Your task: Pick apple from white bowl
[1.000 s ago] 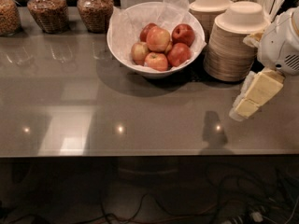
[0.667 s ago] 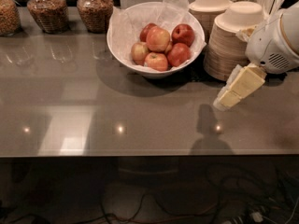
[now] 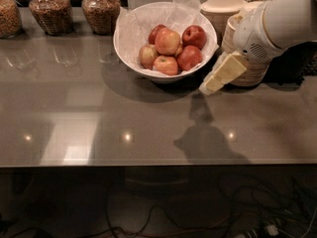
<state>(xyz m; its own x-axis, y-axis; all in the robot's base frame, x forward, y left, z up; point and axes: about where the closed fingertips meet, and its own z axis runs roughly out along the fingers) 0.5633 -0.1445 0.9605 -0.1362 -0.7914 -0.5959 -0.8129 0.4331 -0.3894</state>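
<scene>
The white bowl with a crumpled paper liner stands at the back middle of the counter. It holds several red-yellow apples in a pile. My gripper hangs on the white arm coming in from the upper right. Its cream fingers point down and left. The tip is just right of the bowl's rim, above the counter, and does not touch the apples. It holds nothing that I can see.
Two stacks of cream disposable bowls stand right of the white bowl, partly behind the arm. Three glass jars of grain or nuts line the back left. The grey counter's front edge runs across below.
The arm and gripper have moved left, from the right edge past the stacked bowls to just beside the white bowl. The apples and bowl have not moved.
</scene>
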